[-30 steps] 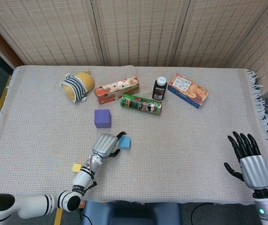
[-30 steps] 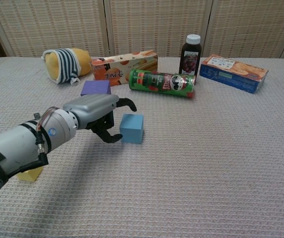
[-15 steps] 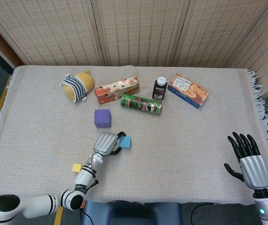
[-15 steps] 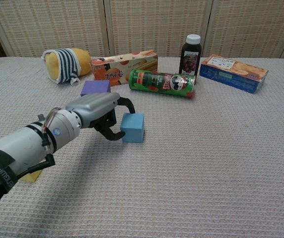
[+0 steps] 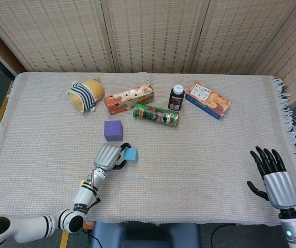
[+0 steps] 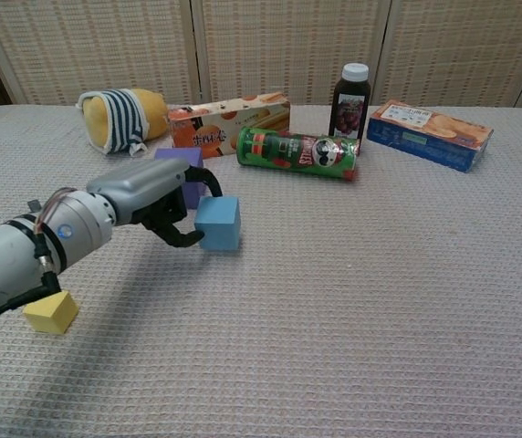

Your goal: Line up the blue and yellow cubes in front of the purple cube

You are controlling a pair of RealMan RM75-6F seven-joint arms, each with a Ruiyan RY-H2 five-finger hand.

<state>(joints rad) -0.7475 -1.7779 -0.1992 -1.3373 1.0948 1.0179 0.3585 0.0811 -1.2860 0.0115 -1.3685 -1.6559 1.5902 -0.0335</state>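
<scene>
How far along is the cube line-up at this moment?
Nothing is placed yet. In hand: the left hand grips the blue cube just in front of the purple cube. Left: the yellow cube sits untouched near the table's front edge; the right hand is idle.

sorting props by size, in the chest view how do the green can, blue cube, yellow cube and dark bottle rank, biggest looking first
1. green can, lying on its side
2. dark bottle, standing
3. blue cube, gripped by the left hand's fingers
4. yellow cube

The bottle and blue cube look close in size, and the cube sits nearer the camera, so that pair is unsure.
</scene>
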